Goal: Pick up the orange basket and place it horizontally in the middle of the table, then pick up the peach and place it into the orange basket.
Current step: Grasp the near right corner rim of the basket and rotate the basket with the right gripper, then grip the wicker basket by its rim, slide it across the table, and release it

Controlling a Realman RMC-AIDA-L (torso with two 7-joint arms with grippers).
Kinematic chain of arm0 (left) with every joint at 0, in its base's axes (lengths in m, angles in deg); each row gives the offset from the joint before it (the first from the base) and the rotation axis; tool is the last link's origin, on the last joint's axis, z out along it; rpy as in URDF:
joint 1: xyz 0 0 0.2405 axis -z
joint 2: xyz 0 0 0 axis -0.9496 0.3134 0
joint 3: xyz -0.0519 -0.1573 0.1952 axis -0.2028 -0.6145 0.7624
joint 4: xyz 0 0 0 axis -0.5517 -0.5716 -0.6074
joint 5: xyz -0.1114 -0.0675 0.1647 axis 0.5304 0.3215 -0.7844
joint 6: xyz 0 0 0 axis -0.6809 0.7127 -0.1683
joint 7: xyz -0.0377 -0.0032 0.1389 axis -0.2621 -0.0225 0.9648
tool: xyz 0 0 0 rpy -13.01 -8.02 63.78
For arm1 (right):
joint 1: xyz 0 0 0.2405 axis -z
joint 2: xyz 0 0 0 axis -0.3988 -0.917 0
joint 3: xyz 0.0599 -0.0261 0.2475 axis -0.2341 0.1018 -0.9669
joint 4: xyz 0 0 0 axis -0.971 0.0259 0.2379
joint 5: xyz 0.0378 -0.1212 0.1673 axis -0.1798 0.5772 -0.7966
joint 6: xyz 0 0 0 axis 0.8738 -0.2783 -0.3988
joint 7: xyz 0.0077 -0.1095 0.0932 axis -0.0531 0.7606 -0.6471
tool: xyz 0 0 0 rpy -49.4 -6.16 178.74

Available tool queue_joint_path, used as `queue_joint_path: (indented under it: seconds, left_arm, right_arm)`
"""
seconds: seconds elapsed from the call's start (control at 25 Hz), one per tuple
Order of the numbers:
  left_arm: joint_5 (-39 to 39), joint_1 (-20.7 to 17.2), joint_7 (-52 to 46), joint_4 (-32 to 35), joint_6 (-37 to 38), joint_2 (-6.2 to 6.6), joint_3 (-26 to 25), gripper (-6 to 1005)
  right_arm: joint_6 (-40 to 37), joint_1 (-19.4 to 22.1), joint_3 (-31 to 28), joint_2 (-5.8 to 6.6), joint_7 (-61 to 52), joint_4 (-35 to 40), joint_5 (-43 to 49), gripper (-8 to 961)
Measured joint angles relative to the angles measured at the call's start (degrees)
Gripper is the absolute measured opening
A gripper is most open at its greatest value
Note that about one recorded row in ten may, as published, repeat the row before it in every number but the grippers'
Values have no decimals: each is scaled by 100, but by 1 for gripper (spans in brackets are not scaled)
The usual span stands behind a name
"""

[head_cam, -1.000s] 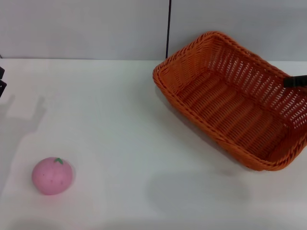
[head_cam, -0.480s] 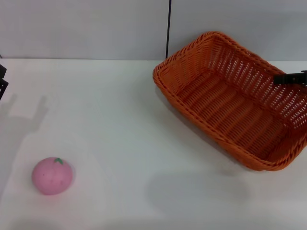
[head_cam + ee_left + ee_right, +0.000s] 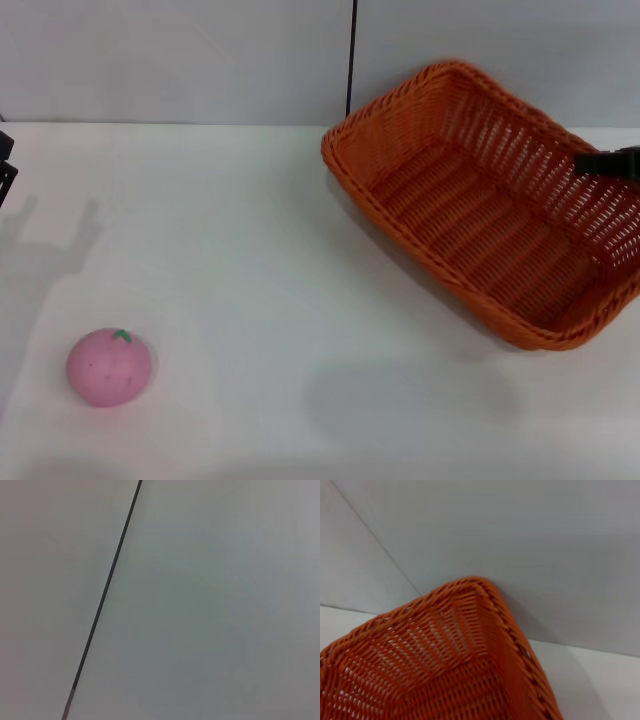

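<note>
The orange basket (image 3: 480,220) sits at the back right of the white table (image 3: 250,230), turned at a slant, with its right end a little raised. My right gripper (image 3: 608,163) reaches in from the right edge and is shut on the basket's far right wall. The right wrist view shows the basket's rim and woven inside (image 3: 435,665) from close up. The pink peach (image 3: 109,367), green leaf on top, rests alone near the front left of the table. Only a dark edge of my left gripper (image 3: 4,165) shows, at the far left, well away from the peach.
A grey wall with a dark vertical seam (image 3: 351,60) runs behind the table, just behind the basket's far corner. That wall and seam (image 3: 105,595) are all the left wrist view shows. White tabletop lies between the peach and the basket.
The basket has shifted slightly: its near edge rose and its left corner moved a little back and to the right. The right gripper's black finger moved in over the basket's wall. The peach stayed put.
</note>
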Motion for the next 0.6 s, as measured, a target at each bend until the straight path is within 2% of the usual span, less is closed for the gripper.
queue_joint_path:
  seconds: [0.2,0.4,0.6]
  left_arm:
    - [0,-45,-3,6,-59,10,0,822]
    - [0,-110,-8,42,-161,11,0,821]
    - [0,-233,-9,25,-232,4,-32,821]
  right_arm:
    - [-581,30,-6,12,981,324,-246,181]
    - [-1117,81,-4,10,1865,588,-810,180]
    - [-1566,-20,-20,100,2697,695,-1064,176]
